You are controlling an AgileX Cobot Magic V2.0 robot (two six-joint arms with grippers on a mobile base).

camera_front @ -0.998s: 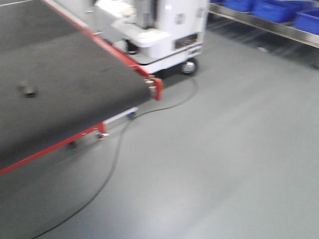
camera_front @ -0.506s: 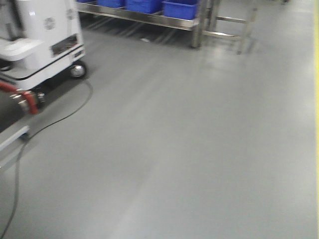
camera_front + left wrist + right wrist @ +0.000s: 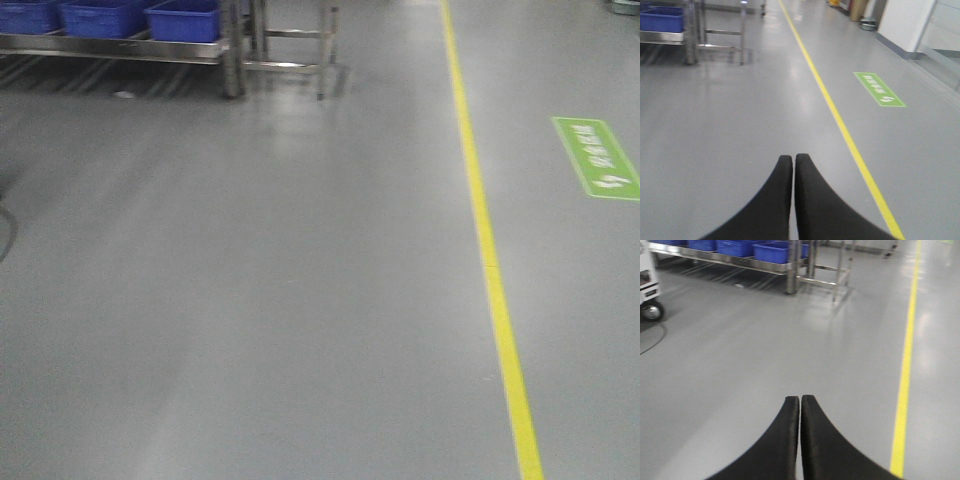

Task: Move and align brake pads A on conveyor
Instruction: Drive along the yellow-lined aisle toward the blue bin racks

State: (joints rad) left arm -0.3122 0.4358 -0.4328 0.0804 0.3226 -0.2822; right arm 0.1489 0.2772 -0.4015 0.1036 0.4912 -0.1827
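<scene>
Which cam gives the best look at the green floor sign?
Left wrist view: the green floor sign sits whole and well inside the frame, right of the yellow line. The front-facing view has it pushed against the right edge. The right wrist view doesn't clearly show it.

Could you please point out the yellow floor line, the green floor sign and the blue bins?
yellow floor line [image 3: 487, 250], front view, middle of stripe.
green floor sign [image 3: 597, 158], front view, its centre.
blue bins [image 3: 185, 22], front view, rightmost bin's front wall.

The front view looks down on the floor [image 3: 250, 330], the wrist views skim lower past the left gripper [image 3: 793, 159] and right gripper [image 3: 800, 400], all sharing the yellow line [image 3: 487, 250] and far-left rack [image 3: 232, 50].
</scene>
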